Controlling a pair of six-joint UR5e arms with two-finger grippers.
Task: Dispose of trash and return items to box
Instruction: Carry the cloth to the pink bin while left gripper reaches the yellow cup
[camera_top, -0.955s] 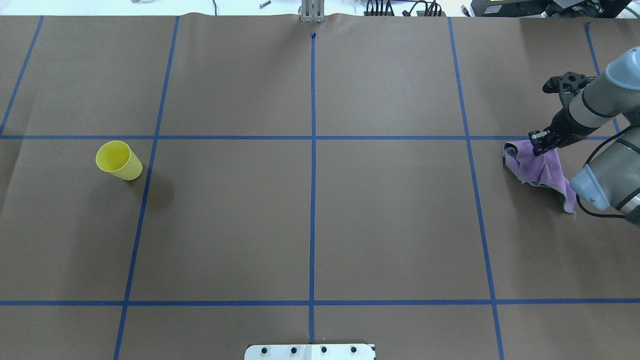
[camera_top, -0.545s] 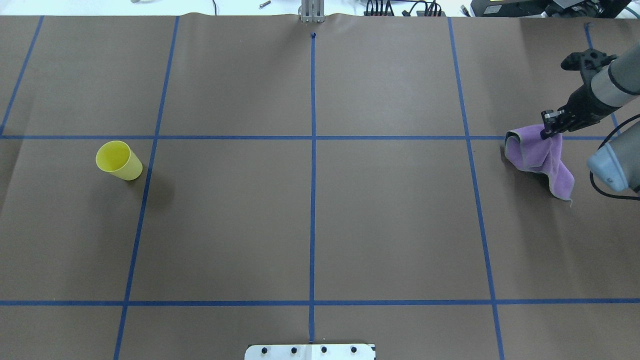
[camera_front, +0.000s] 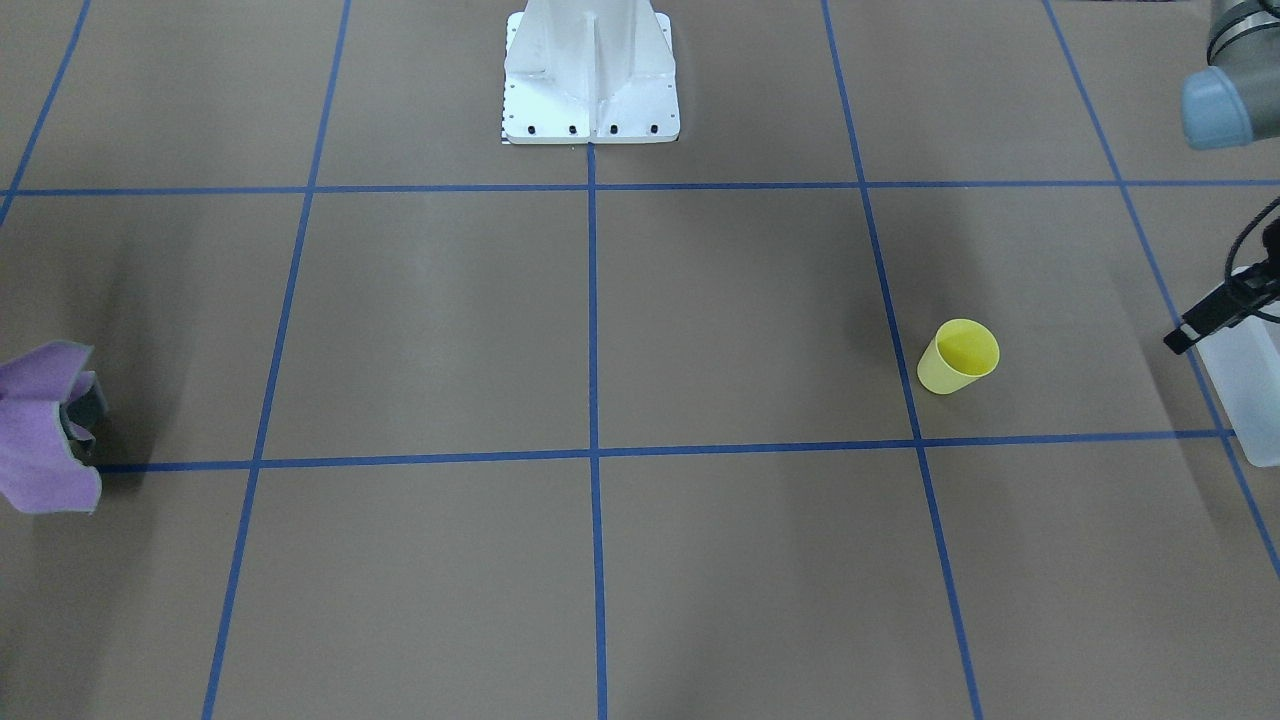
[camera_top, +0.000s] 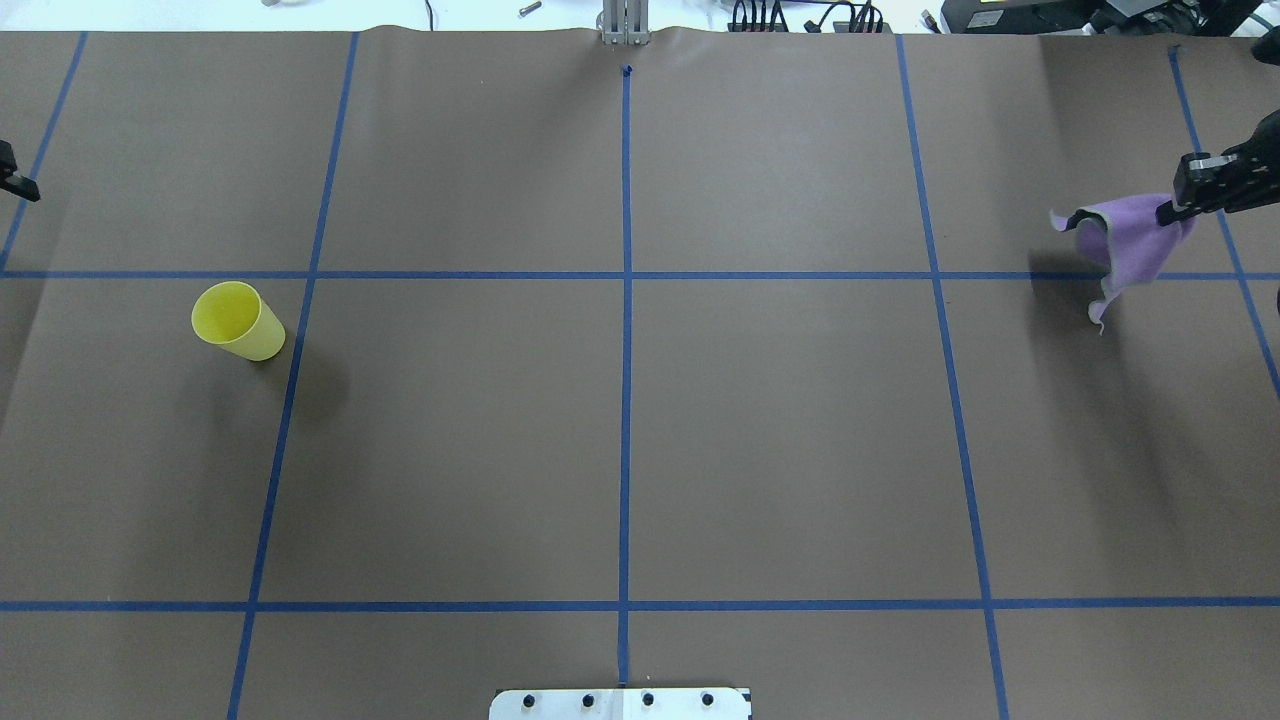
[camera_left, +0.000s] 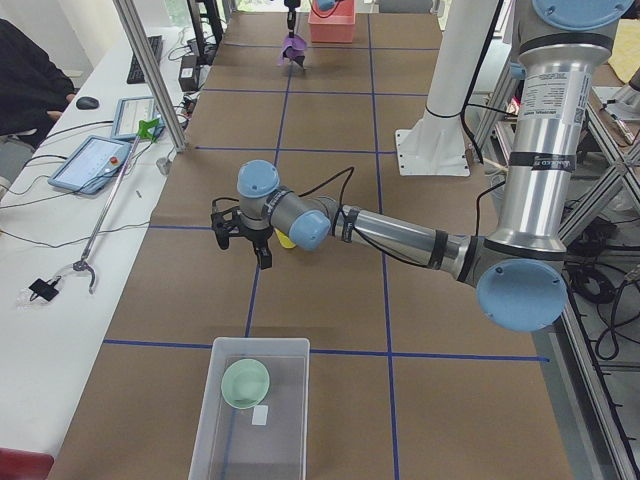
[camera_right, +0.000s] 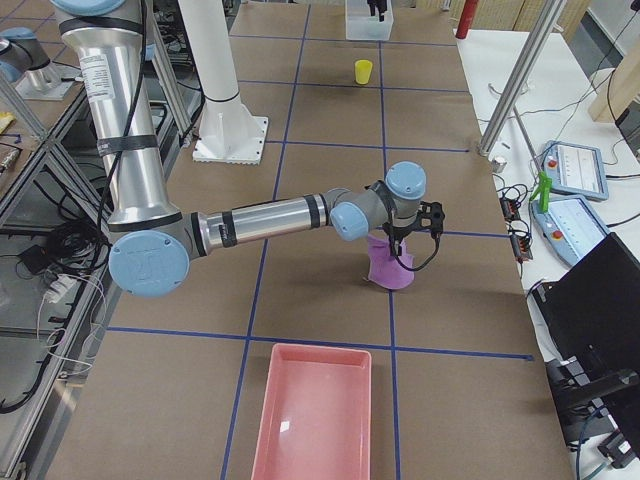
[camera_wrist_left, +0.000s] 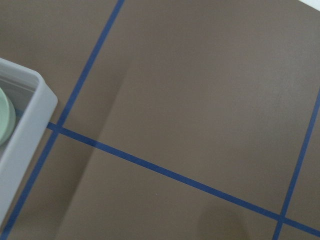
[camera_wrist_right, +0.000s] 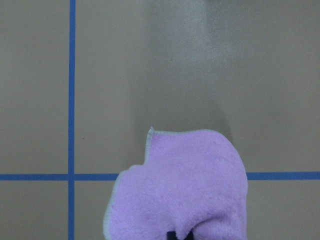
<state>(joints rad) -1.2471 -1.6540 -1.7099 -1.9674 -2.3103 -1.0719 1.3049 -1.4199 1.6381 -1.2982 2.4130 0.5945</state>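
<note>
The yellow plastic cup (camera_top: 238, 321) stands upright and alone on the table's left half, well apart from both arms, and is not yet returned. The pale green bowl (camera_left: 246, 384) already lies inside the translucent bin (camera_left: 262, 343) at the table's left end. The left gripper (camera_left: 243, 242) hovers between bin and cup, holding nothing visible; whether its jaws are apart cannot be told. At the far side, the right gripper (camera_top: 1170, 208) is pinched onto a purple cloth (camera_top: 1130, 245), which hangs clear of the brown paper table cover (camera_top: 780, 450). It is probably bound for the pink tray (camera_right: 320, 347). About half appears done. No writing is legible; a white tag in the bin is too small to read.
</note>
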